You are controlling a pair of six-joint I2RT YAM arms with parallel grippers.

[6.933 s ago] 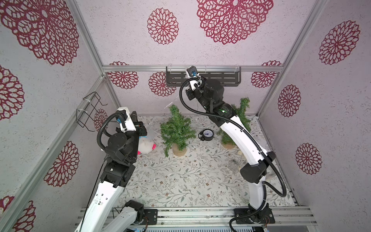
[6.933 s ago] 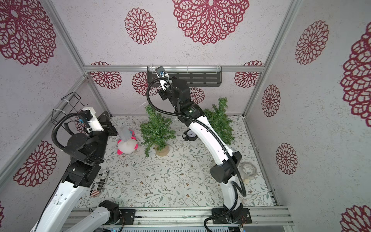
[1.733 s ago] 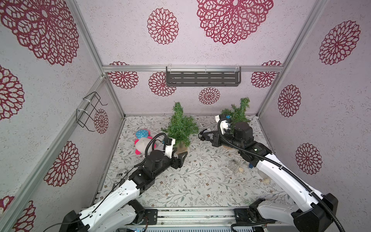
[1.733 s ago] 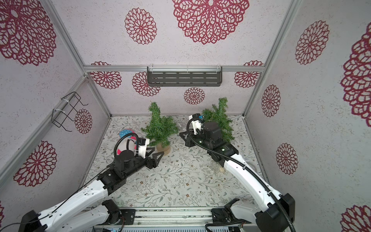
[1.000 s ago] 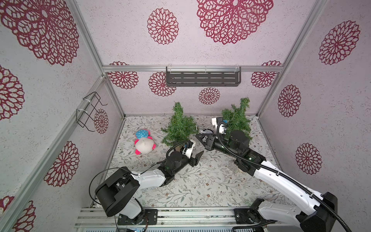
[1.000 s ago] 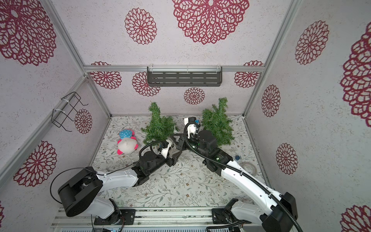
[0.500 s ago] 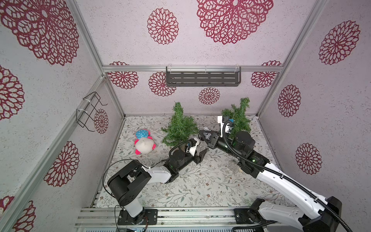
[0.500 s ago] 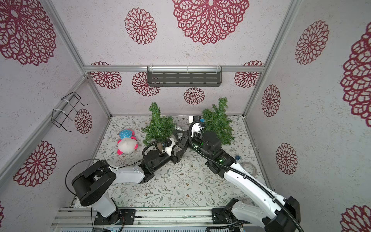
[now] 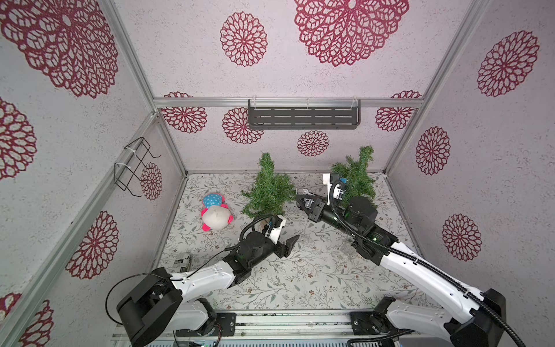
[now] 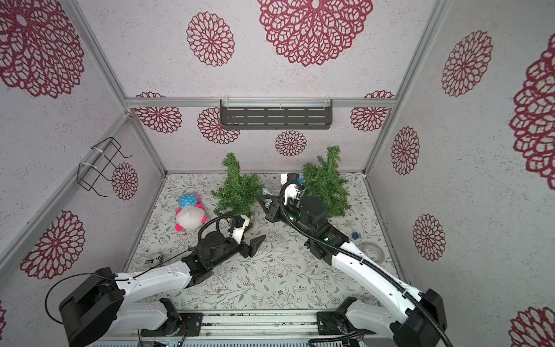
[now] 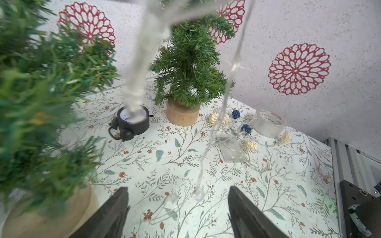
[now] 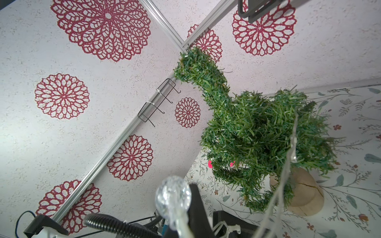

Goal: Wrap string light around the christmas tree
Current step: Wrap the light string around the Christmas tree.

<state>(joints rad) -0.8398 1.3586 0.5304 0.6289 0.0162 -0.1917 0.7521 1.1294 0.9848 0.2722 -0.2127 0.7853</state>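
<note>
String light [image 12: 172, 195]: bulb end pinched in closed right gripper [image 9: 301, 200], just beside christmas tree [image 9: 267, 192]; strand hangs between wide-apart jaws of left gripper [image 11: 177, 188], which grips nothing; slack lies on table [image 11: 165, 158].

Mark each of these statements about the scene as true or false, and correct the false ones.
1. The left gripper stands open. True.
2. The right gripper is shut on the clear-bulbed string light. True.
3. The pink-and-white plush toy is held by the left gripper. False: it lies on the floral table, apart from both grippers.
4. Only one small green artificial tree stands on the table. False: there are two, a centre tree and a corner tree, each on a wooden base.
</note>
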